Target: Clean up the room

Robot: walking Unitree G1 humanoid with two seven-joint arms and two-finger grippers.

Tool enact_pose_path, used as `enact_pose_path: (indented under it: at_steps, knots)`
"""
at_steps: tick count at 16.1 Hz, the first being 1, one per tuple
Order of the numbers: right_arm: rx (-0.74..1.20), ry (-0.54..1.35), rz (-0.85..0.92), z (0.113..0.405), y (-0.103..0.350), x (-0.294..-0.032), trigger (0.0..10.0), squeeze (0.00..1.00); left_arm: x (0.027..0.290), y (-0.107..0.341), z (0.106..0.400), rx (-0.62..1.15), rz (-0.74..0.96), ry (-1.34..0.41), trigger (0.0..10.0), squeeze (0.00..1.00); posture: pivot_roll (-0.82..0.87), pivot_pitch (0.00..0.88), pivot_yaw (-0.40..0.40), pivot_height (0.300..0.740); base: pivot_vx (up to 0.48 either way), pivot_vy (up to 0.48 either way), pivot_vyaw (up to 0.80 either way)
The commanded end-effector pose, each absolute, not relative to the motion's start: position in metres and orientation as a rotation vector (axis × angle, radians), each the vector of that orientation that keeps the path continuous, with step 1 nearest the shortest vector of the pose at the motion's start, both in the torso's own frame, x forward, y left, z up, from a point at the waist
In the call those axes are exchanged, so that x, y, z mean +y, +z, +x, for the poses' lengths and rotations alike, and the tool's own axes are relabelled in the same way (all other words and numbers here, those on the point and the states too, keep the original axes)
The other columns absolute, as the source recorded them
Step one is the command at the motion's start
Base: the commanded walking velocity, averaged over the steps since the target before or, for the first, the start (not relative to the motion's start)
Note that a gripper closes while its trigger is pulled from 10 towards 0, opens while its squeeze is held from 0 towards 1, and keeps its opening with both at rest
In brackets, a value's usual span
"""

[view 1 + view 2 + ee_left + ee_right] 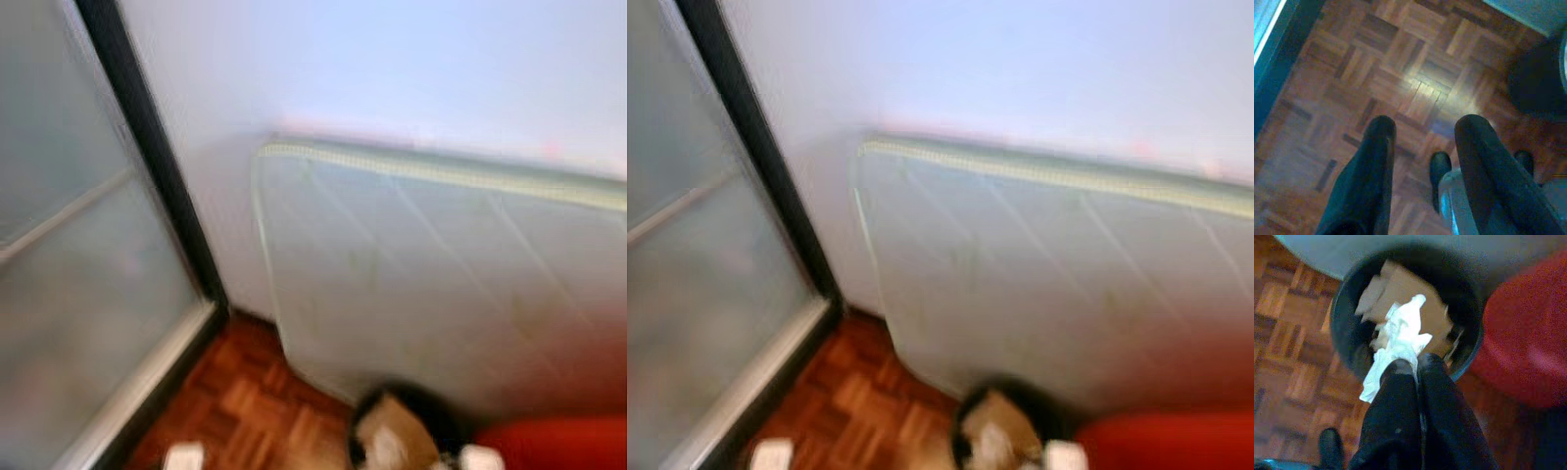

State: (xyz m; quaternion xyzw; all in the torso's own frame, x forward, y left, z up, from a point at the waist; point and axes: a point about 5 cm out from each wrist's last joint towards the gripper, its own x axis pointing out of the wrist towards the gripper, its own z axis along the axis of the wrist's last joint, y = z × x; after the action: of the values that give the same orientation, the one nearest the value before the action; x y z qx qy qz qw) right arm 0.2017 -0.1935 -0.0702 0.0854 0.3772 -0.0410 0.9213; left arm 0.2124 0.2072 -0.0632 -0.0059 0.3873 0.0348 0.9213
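Note:
A crumpled white tissue hangs from my right gripper, whose black fingers are shut on it. The tissue dangles over the rim of a dark round bin that holds brown cardboard pieces. The same bin stands low on the parquet in the blurred left eye view, against a leaning mattress. My left gripper hangs open above bare parquet with nothing between its fingers.
A pale mattress leans against the white wall. A red round object sits right of the bin. A frosted glass door with a dark frame stands at the left. Parquet floor lies between them.

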Motion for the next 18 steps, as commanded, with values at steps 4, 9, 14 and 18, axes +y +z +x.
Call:
enact_pose_path:
  at_steps: [4, 9, 14, 18]
  knots:
    - [0.771, -0.083, 0.195, 0.204, -0.071, -0.182, 10.0, 0.00, 0.219, -0.065, 0.205, 0.816, 0.002, 0.095, 10.0, 0.00, 0.02, 0.147, 0.016, 0.740, 0.165, 0.000, 0.00]
    - [0.696, -0.132, 0.183, 0.217, -0.062, -0.185, 10.0, 0.00, 0.217, -0.064, 0.208, 0.803, -0.009, 0.077, 10.0, 0.00, 0.02, 0.150, 0.015, 0.740, 0.000, 0.000, 0.00]
    - [0.652, -0.147, 0.202, 0.227, -0.054, -0.187, 10.0, 1.00, 0.216, -0.063, 0.209, 0.798, -0.009, 0.068, 10.0, 0.00, 0.03, 0.152, 0.013, 0.740, 0.000, 0.000, 0.00]
    - [0.634, -0.167, 0.181, 0.231, -0.052, -0.188, 10.0, 1.00, 0.217, -0.064, 0.206, 0.804, -0.007, 0.070, 10.0, 0.00, 0.03, 0.157, 0.014, 0.740, 0.000, 0.000, 0.00]
